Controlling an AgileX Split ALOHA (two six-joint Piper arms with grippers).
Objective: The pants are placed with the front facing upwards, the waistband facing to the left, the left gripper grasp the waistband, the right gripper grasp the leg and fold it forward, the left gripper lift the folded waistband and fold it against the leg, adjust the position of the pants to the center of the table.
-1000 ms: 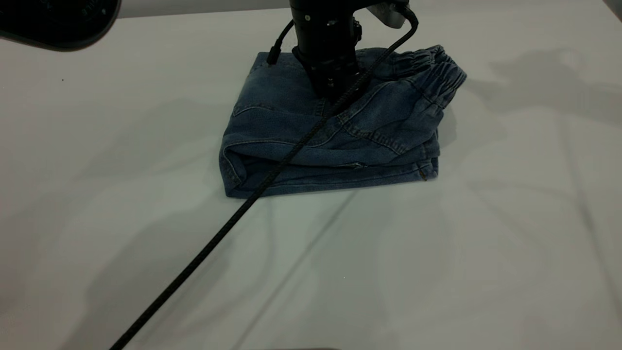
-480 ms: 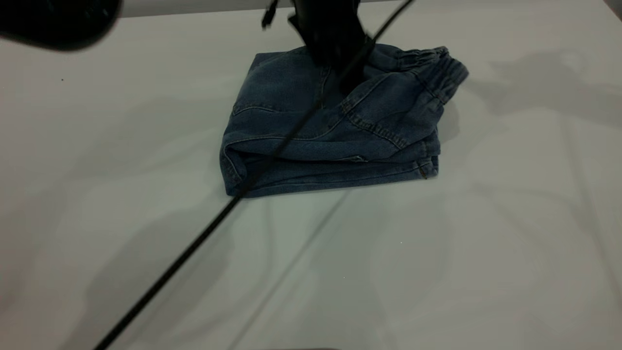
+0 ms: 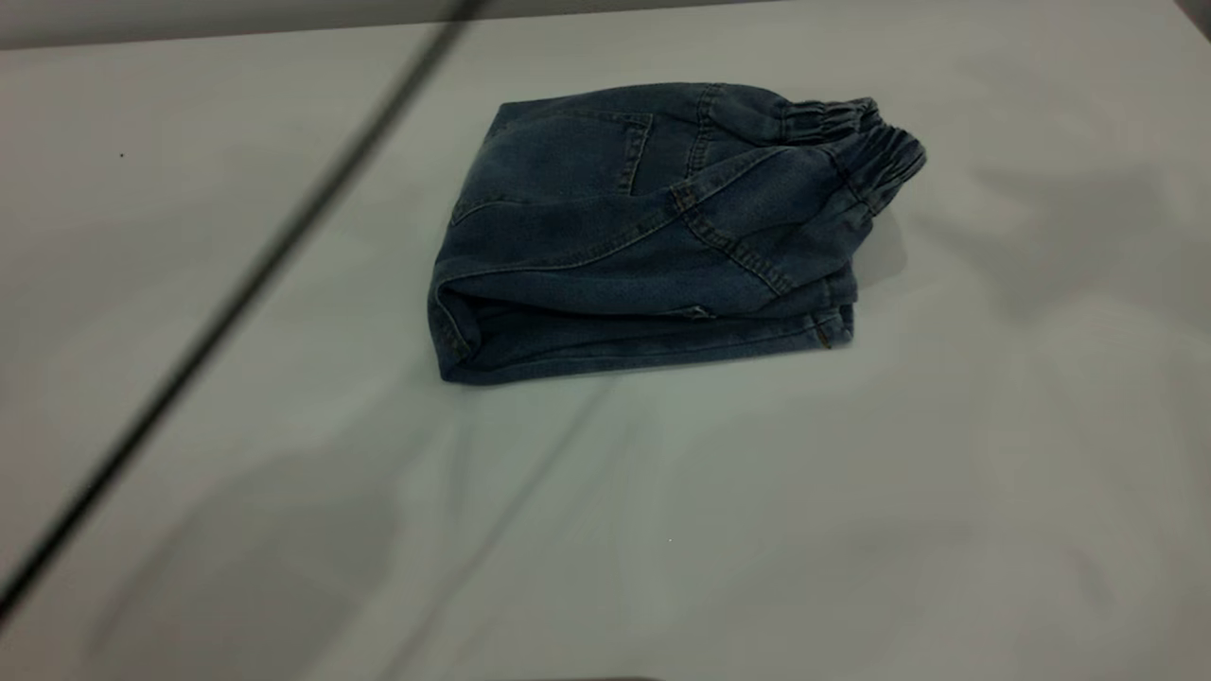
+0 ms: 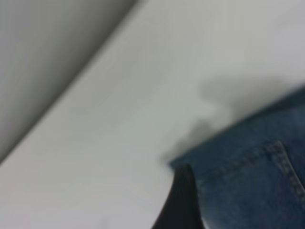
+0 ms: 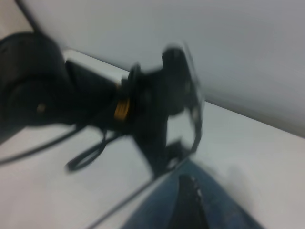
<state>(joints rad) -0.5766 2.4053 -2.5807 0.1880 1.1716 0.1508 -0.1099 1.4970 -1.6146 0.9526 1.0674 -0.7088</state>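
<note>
Left gripper [image 4: 183, 202]: only a dark, smooth, tapered black tip is seen in the left wrist view, just beside a corner of the denim and above the tabletop; open or closed cannot be told.
Right gripper [image 5: 190, 205]: only a dark, rounded black part is seen in the right wrist view, over blue denim; its state cannot be told either.
Left arm [image 5: 143, 100]: a bulky black body with looping black cable and a small yellow mark is seen in the right wrist view, beyond the denim and above the table.
Pants [image 3: 643, 236]: dark blue denim, folded into a compact, roughly rectangular bundle, laid flat on the far half of the table, near its middle from left to right; nothing is touching it in the exterior view.
Waistband [image 3: 866, 142]: gathered and ruffled, placed at the bundle's far right corner, its edge slightly raised.
Fold edge: a rounded, thick roll is formed at the left side; stacked layers are shown along the near edge.
Stitching: double rows are run diagonally across the top layer, and a square patch pocket [image 3: 577, 151] is outlined near the far edge.
Cable [image 3: 236, 303]: a thin black braided line is stretched diagonally across the left part of the exterior view, apart from the pants.
Table [image 3: 851, 520]: a pale grey, matte surface marked by faint long creases and soft shadows.
</note>
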